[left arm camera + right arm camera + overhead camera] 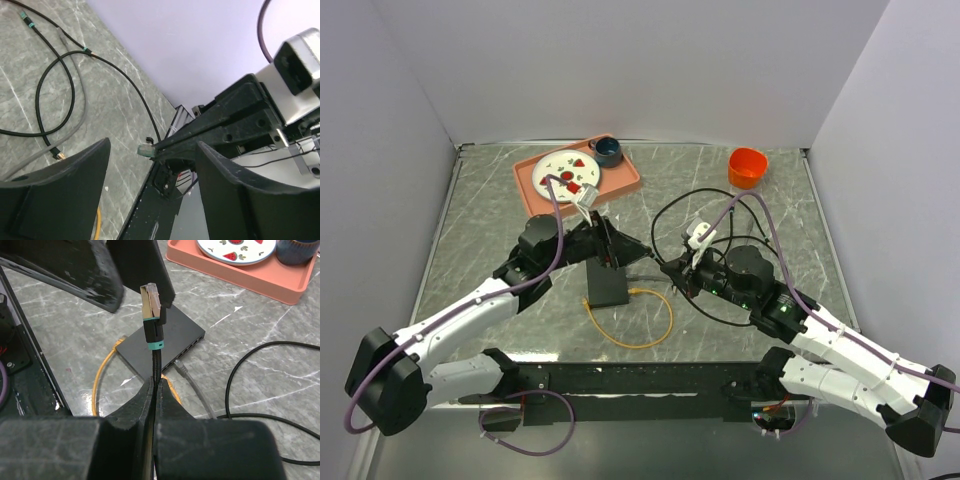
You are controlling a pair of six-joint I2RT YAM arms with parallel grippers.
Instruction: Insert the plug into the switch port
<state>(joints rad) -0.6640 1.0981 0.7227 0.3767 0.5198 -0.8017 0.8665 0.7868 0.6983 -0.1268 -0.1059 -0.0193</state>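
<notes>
The switch is a flat black box lying on the marble table, its row of ports facing right; from above it shows at centre. My right gripper is shut on a black braided cable. The cable's plug, clear-tipped with a teal collar, sticks out past the fingertips above the switch. My left gripper is open, its two fingers standing either side of the plug without touching it. In the top view the left gripper and right gripper meet just right of the switch.
A yellow cable loops in front of the switch, and a grey plug sits in one of its ports. Black cable coils spread to the right. A salmon tray with a plate and dark cup stands behind; an orange cup stands back right.
</notes>
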